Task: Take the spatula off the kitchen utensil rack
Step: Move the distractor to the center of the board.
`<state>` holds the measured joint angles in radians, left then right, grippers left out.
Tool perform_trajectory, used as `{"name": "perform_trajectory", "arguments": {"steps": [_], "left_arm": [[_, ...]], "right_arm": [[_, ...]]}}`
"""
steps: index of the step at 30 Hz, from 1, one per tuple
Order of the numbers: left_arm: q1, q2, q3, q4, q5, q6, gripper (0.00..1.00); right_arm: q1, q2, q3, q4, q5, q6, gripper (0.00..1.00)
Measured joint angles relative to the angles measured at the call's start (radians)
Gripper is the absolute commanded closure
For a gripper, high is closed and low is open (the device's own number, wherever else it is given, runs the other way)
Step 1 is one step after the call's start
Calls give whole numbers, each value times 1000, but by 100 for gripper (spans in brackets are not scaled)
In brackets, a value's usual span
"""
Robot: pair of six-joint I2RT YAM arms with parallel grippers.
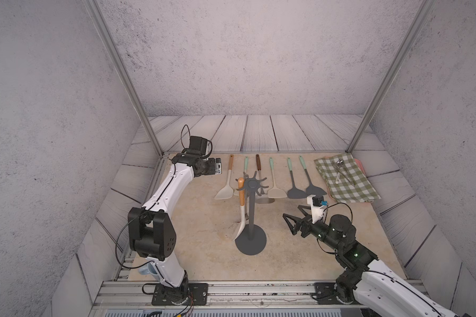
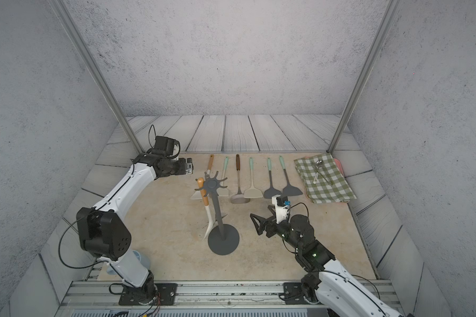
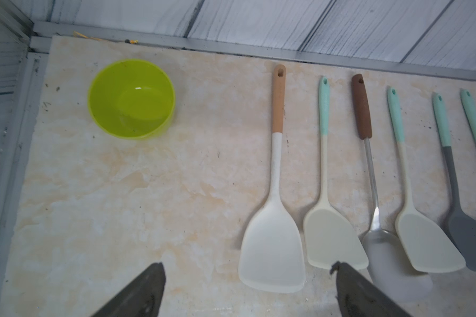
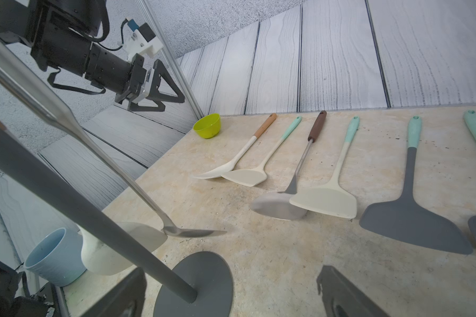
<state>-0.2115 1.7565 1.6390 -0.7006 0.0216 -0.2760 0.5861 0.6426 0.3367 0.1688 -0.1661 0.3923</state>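
The dark grey kitchen utensil rack (image 1: 254, 244) (image 2: 227, 243) stands mid-table, its base showing in the right wrist view (image 4: 204, 277). A white spatula with a pale wood handle (image 1: 241, 208) (image 2: 207, 216) (image 4: 99, 258) hangs from a left prong. A steel spatula (image 4: 94, 142) hangs behind the pole. My right gripper (image 1: 292, 210) (image 2: 260, 211) (image 4: 231, 274) is open and empty, raised and just right of the rack. At the back left my left gripper (image 1: 217, 166) (image 2: 188, 167) (image 3: 249, 270) (image 4: 160, 90) hovers open and empty, beside a laid-down white spatula (image 3: 275, 192).
Several spatulas (image 1: 271, 178) lie in a row along the back. A green bowl (image 3: 131, 98) (image 4: 207, 125) sits in the back left corner. A blue cup (image 4: 52, 258) (image 1: 146, 270) stands at the front left. A checked cloth (image 1: 344, 178) with cutlery lies back right.
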Motion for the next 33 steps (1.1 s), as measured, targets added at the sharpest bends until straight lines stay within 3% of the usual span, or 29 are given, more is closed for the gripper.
{"name": "perform_trajectory", "arguments": {"steps": [12, 23, 28, 33], "left_arm": [[79, 359, 351, -90, -61, 18, 9], [122, 805, 919, -248, -63, 37, 23], [136, 882, 956, -282, -61, 35, 29], [154, 912, 956, -292, -63, 35, 44]], "right_arm": [[0, 67, 0, 8, -3, 12, 1], [1, 102, 0, 14, -8, 22, 1], [3, 107, 0, 17, -9, 24, 1], [3, 118, 0, 21, -16, 27, 1]]}}
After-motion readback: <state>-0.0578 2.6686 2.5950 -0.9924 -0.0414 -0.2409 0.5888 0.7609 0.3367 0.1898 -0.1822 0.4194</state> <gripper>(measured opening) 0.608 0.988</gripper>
